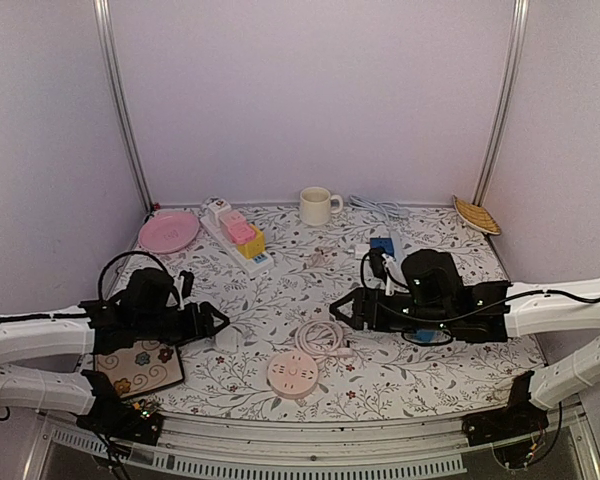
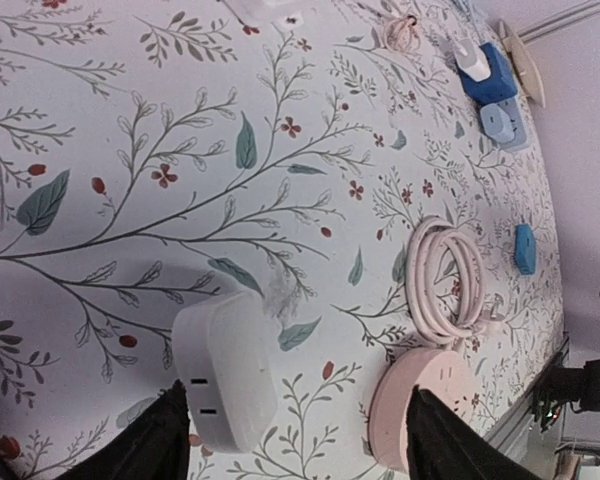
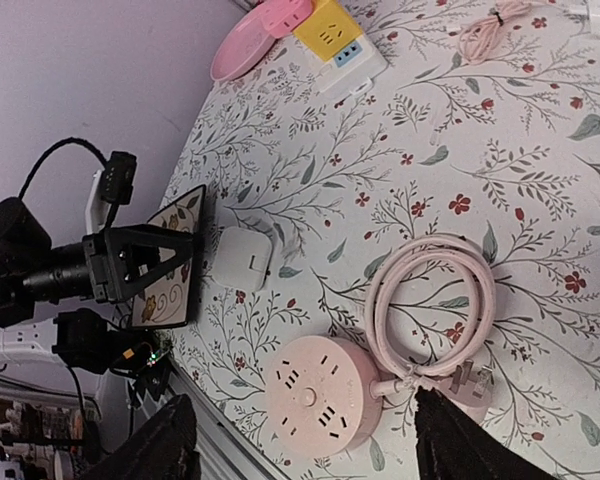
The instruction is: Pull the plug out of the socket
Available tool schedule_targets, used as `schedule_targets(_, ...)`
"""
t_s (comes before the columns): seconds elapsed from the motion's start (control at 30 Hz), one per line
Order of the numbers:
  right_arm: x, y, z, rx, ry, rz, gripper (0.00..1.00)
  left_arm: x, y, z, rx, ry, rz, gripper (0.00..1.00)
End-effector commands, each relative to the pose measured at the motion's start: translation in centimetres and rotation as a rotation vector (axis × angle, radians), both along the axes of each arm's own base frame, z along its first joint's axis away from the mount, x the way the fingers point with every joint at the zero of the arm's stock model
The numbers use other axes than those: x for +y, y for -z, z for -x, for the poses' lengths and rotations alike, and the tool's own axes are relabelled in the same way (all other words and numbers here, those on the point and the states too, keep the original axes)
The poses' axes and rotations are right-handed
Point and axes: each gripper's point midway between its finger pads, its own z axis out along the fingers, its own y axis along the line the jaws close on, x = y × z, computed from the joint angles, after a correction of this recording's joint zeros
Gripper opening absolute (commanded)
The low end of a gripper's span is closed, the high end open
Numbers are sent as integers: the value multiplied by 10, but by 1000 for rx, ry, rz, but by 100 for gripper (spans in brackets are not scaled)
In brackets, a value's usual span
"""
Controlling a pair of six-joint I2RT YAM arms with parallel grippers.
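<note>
Desk (image 1: 280, 290) in floral print, both arms low over it. Left gripper (image 2: 300, 425) is spread wide and holds nothing, with a white adapter cube (image 2: 225, 375) just beside one finger. Right gripper (image 3: 302, 420) is also released, framing the round pink socket (image 3: 320, 395) and coiled pink cable (image 3: 430, 290). Blue socket (image 1: 381, 245), right of centre in the top view, has the white plug (image 2: 470, 58) on it.

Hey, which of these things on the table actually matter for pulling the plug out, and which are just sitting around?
For the job: small white plug, sitting on the blue socket block; possibly the white power strip carrying pink and yellow blocks.
Lying about: pink plate, cream mug, round pink socket with its coiled cable, white cube adapter, floral coaster.
</note>
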Motion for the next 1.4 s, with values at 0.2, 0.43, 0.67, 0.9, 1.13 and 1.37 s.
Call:
schedule_targets(0.2,-75,8,-61,-36,222,86,97,-35,-27,6,-78,86,-34,77)
schedule_targets(0.43,-145,11,-122,-84,405,199,100,-52,-33,13,-98,129,6,86)
schedule_targets(0.67,-174,27,-170,-92,447,338,100,-60,-39,17,-120,146,47,97)
schedule_targets(0.9,-174,50,-221,-67,423,455,97,-64,-45,17,-136,156,71,97)
schedule_targets(1.13,-169,96,-250,14,380,565,82,-62,-51,18,-158,152,83,97)
schedule_targets(1.37,-164,119,-266,48,366,612,65,-59,-52,19,-165,143,90,97)
